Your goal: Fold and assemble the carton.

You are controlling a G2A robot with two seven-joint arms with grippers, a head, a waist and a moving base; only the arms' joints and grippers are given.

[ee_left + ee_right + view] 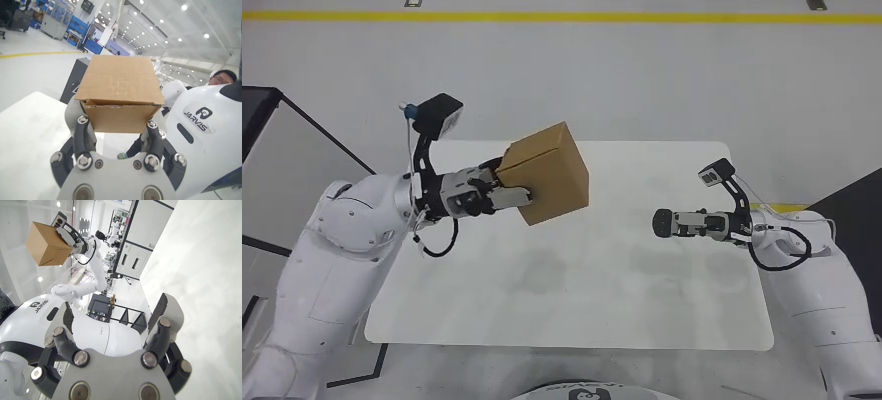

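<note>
Our left fingers, pale rounded pads on black linkages, press inward on two opposite sides of the brown corrugated cardboard carton. They are closed as far as its width allows and grip it near one end. We judge this side-on pinch is meant to hold the walls square and leave the end faces free to reach. The carton hangs in the air over the 11 to 12 o'clock part of the white, round-cornered bench, askew to the bench's edges and touching nothing but the pads. It is a boxy, nearly cubic shape with flat matte faces and crisp folded edges. On the face nearest the left wrist, a flap has a ragged cut edge with the fluted core exposed, and a thin dark gap shows where it does not sit flush. From the other arm we see a kinked seam line on another face, where flaps meet. We take the folding to be largely done, with that loose flap likely the last thing to press home. Our right fingers, grey shells faced with dark ribbed pads, are spread wide with nothing between them. They hover over the bench's 3 o'clock side, well apart from the carton, in what we judge to be a waiting stance. The bench top looks smooth, hard and faintly scuffed.
</note>
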